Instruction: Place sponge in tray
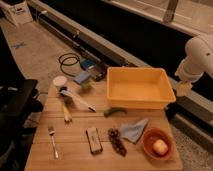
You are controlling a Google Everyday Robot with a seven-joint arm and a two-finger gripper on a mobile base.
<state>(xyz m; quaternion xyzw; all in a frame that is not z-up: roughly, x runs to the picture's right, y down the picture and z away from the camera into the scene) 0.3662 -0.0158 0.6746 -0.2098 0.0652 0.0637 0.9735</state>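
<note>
Sponge (82, 77) lies left of the tray (141, 102), long axis slanting toward it. Gripper (182, 89) hangs off the tray's right edge, can't tell its grip.

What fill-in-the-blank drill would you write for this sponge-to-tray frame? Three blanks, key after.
1. The tray on the table is ___ in colour.
2. The sponge sits outside the tray, toward the picture's ___ side of it.
3. The gripper hangs beside the right-hand end of the ___, well apart from the sponge.
Missing words: yellow; left; tray.
</note>
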